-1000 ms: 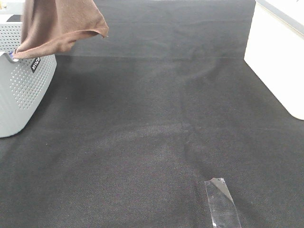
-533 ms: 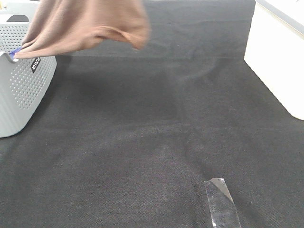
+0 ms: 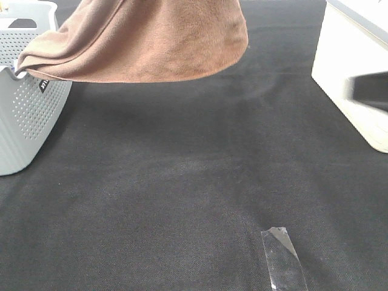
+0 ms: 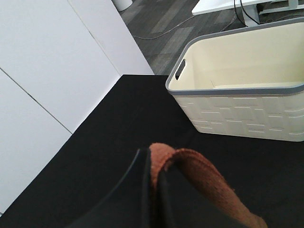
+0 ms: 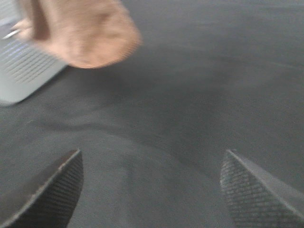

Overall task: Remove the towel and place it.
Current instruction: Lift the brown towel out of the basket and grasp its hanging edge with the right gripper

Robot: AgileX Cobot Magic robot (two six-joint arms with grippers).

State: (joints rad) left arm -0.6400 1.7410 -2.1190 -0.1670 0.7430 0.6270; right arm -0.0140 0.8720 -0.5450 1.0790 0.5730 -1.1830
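Observation:
The brown plush towel hangs in the air at the upper left of the exterior high view. Its left end rests on the rim of the grey perforated basket. My left gripper is shut on a folded edge of the towel; the gripper itself is above the top edge of the exterior high view. My right gripper is open and empty, high over the black mat, and the towel shows far ahead of it. A blurred dark shape at the right edge is the right arm.
A cream bin with a grey rim stands at the right; it also shows in the left wrist view. A strip of clear tape lies on the black mat near the front. The grey basket also shows in the right wrist view.
The towel has been drawn out to the right and spread wider over the mat. The right arm has come into view at the right edge, blurred.

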